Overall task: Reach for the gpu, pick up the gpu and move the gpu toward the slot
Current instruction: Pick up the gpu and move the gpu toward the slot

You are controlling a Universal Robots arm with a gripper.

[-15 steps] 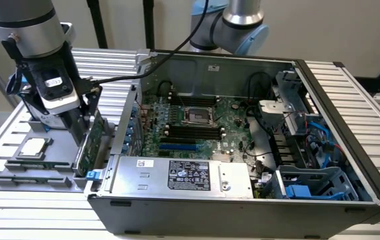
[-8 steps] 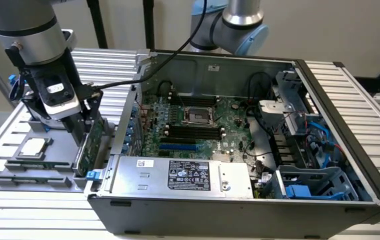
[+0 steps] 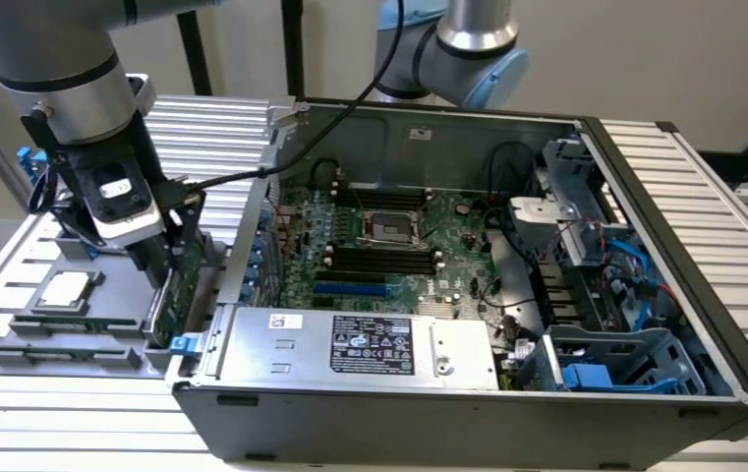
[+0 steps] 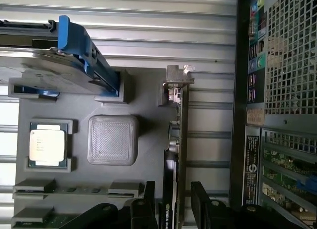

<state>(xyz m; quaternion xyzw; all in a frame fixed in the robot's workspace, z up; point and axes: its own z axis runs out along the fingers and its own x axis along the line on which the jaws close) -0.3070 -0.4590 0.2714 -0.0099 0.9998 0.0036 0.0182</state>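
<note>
Gripper sits low over the gpu - jaws apart, one finger on each side of the card, small gaps showing, no grip yet. Gpu stands on edge in the grey parts tray, along the tray side nearest the open computer case. Processor chip and blue-railed hard drive are on the same tray.

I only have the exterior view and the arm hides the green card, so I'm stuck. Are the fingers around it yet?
Observer: Yes. In the wrist view the gripper straddles the gpu, with one finger on each side.
Operator: Is it squeezing it?
Observer: It seems not; a thin gap shows beside each finger.
Operator: Is it near the shiny end?
Observer: No. The silver bracket sits well away from the fingers.
</note>
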